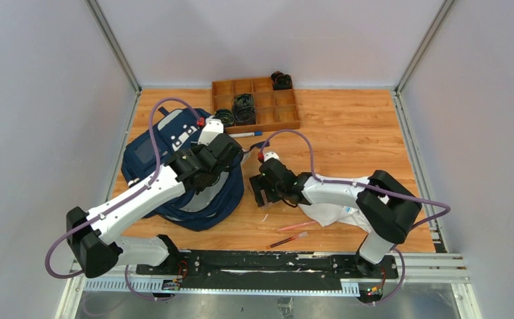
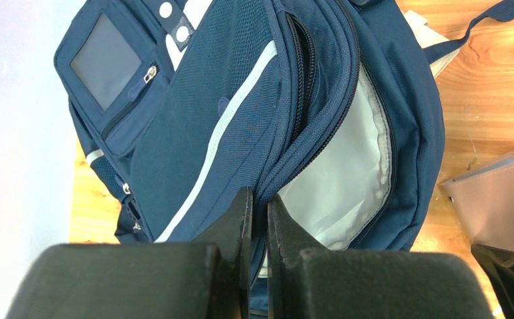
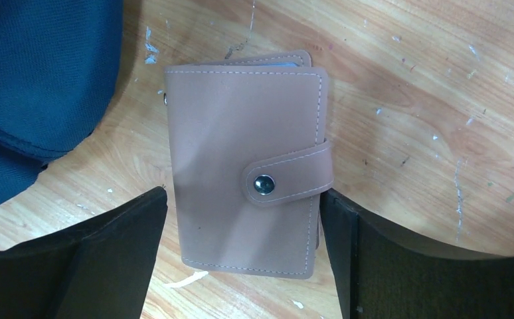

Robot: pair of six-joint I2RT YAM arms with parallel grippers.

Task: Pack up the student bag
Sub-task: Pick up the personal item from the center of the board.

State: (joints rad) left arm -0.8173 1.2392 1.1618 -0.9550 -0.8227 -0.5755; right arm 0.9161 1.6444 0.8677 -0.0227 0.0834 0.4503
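My left gripper [image 2: 259, 199] pinches the student bag [image 2: 241, 100]; right gripper [image 3: 244, 196] is spread over a snap wallet [image 3: 241, 133].
I see the student bag lying toward 9 o'clock on the bench [image 1: 347, 126], main compartment unzipped, grey lining showing. The left gripper is clamped tight on that opening's zipper edge. At the bag's 3 o'clock the right gripper stands wide, one finger just beside each long edge of the tan wallet, which lies flat on the wood, ungripped.

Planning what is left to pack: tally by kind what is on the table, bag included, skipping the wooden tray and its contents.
Student bag: 1
Wallet: 1
Pens: 3
White cloth: 1
Total: 6
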